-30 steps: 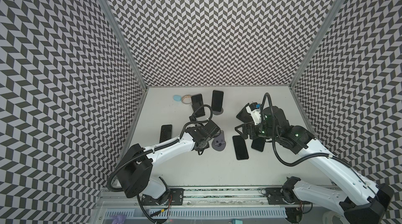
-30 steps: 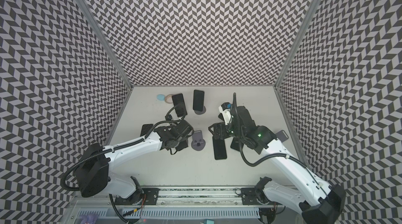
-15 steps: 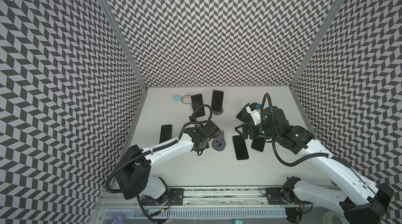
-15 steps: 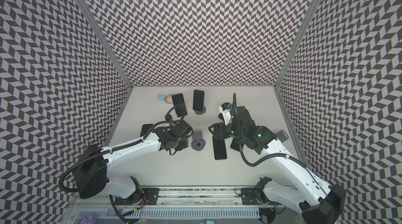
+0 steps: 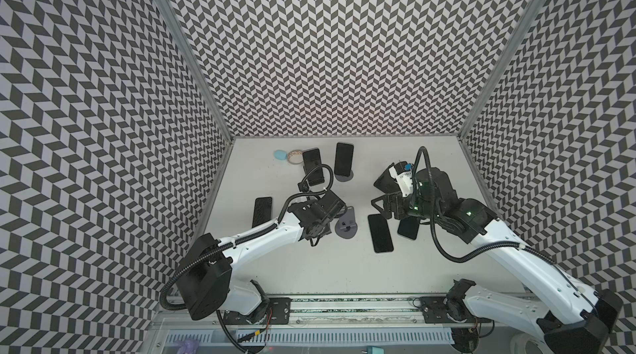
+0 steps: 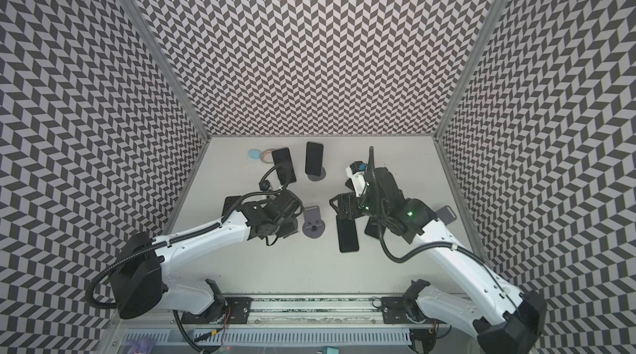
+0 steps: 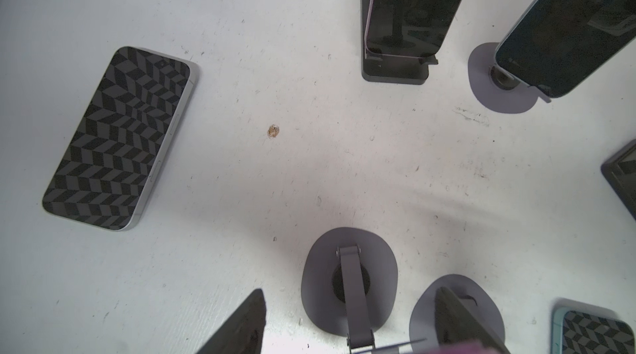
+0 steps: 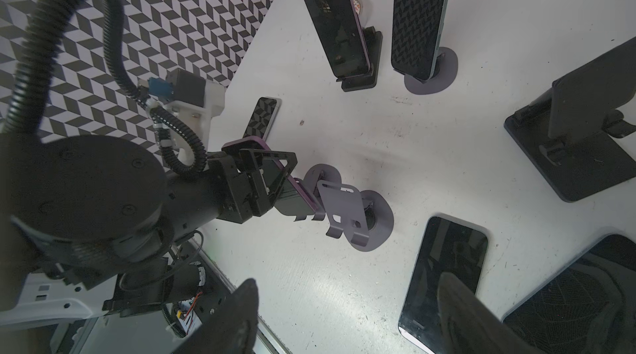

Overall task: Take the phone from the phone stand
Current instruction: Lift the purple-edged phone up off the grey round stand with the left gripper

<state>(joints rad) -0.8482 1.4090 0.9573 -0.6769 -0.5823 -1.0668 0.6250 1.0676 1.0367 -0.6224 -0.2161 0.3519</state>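
**1. Status**
- The left hand [image 8: 275,176] is spread wide around the purple-edged phone [image 8: 290,202]. It appears to pinch the phone across its width, near the upper end.
- The phone hangs tilted. Its lower end is just beside the cradle lip of the grey phone stand [image 8: 340,204]; whether the two touch cannot be determined.
- In both top views the phone stand lies at about 4 o'clock from the left hand.
- The right hand [image 8: 347,314] is spread wide and empty above the tabletop [image 8: 430,149], at about 2 o'clock from the phone stand.

**2. Handling properties (judged)**
- The phone is a rigid slab with smooth glass faces, fairly dense for its bulk.
- Treat it as slippery, and as breakable if dropped.
- A pinch near one end leaves the long body acting as a lever, so fast motion may make it swing or slide between the fingers.

**3. Preferred hold**
- Grip the side rails, or the faces near mid-length, clear of the side buttons.

**4. Next move (advice)**
- Raise the lower end clear of the cradle lip before travelling sideways. The phone stand looks light and could tip if the lip is snagged.
- Set the phone down on bare tabletop toward 6 o'clock of the phone stand.
- Avoid the flat phone [image 5: 380,237] at 3 o'clock.
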